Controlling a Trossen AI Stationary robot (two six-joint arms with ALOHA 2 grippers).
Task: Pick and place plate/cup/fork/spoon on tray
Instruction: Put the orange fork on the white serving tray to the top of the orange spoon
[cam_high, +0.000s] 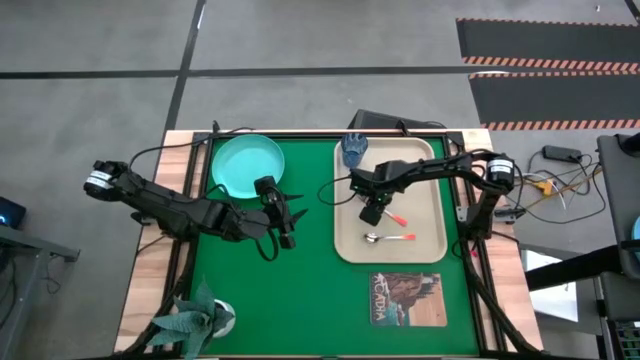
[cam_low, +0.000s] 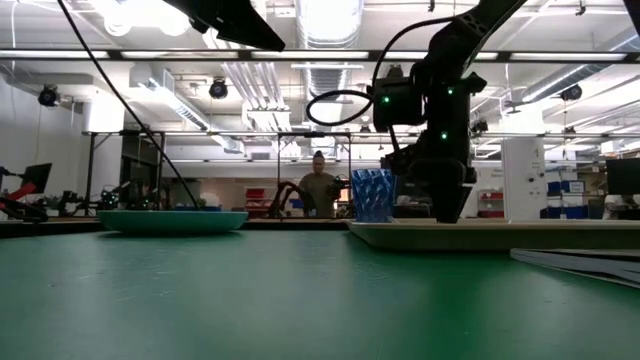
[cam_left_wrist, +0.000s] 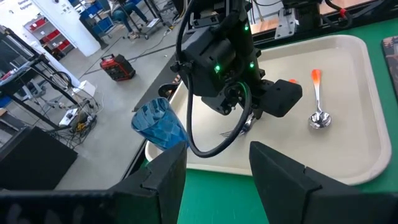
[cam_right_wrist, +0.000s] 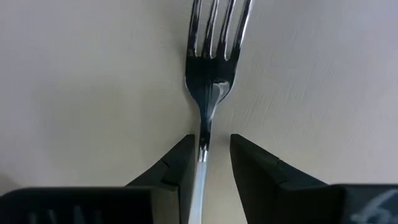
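The beige tray (cam_high: 425, 160) lies on the right half of the green mat. On it are the blue cup (cam_high: 355, 150) at its far left corner, the spoon (cam_high: 390, 238) near its near edge, and the fork (cam_right_wrist: 214, 56), lying flat. My right gripper (cam_right_wrist: 211, 146) is low over the tray and slightly open, with its fingers on either side of the fork's neck. The fork's red handle end (cam_high: 398, 219) sticks out beyond the gripper. The turquoise plate (cam_high: 247, 167) rests on the mat at the far left. My left gripper (cam_high: 288, 215) hangs open and empty beside the plate. My right gripper comes from above, pointing down, with its fingers across the fork's neck (cam_right_wrist: 204, 127) just behind the tines. One finger (cam_right_wrist: 180, 162) lies right beside the neck, and I cannot tell whether it touches. A gap shows between the neck and the other finger. The fork lies flat on the tray.
A printed picture card (cam_high: 408, 298) lies on the mat in front of the tray. A small plant (cam_high: 195, 318) stands at the near left corner. Bare green mat lies between the plate and the tray. A person (cam_low: 318, 190) stands in the room beyond the table.
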